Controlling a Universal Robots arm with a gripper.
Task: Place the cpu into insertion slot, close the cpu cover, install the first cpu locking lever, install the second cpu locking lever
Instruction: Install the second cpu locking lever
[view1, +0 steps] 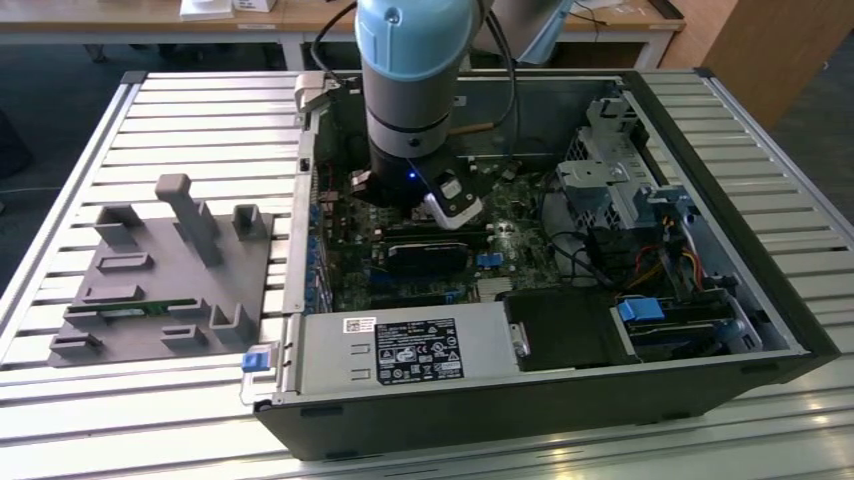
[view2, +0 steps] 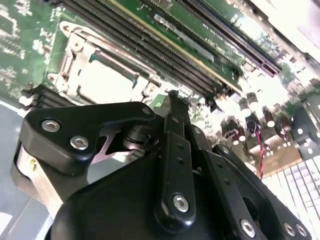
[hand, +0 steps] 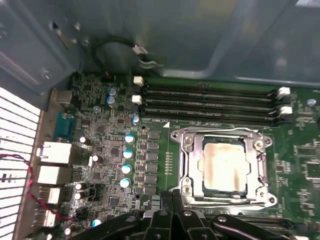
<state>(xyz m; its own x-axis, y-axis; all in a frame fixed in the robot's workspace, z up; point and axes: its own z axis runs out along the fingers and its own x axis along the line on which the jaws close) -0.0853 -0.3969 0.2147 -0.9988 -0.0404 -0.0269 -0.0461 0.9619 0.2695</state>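
A: Gripper (view2: 172, 97)? Black linkages; it's closed.

B: The cpu (hand: 224, 166), dull silver square, sits in the insertion slot (hand: 223, 193). The cpu cover (hand: 223, 137), a thin metal frame, lies around it, beside the long black memory slots (hand: 210, 102).

A: Case walls (view1: 721, 190) crowd the arm.

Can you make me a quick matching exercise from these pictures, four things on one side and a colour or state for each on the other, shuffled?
Things:
1. cpu
2. cpu cover
3. memory slots
4. gripper

Descriptions:
A. long, black, lying in parallel rows
B. dull silver top, seated inside the socket
C. black linkage, just at the socket's edge
D. silvery metal frame, down around the chip

Pairs: 1-B, 2-D, 3-A, 4-C
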